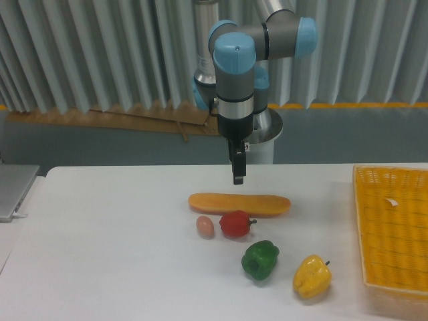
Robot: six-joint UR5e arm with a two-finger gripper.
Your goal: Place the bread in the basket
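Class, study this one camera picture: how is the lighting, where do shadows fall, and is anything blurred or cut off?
Camera view: soft, even light; faint shadows lie under the bread and peppers; the white table looks slightly washed out; the whole frame is a little soft; the basket is cut off by the right edge; the gripper appears edge-on, so its opening is unreadable.

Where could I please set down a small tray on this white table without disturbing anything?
The widest bare stretch of the white table lies left of the small tan egg, up to the grey laptop edge. It is crowded around the long orange-tan bread loaf, red pepper, green pepper and yellow pepper, beside the yellow woven basket.
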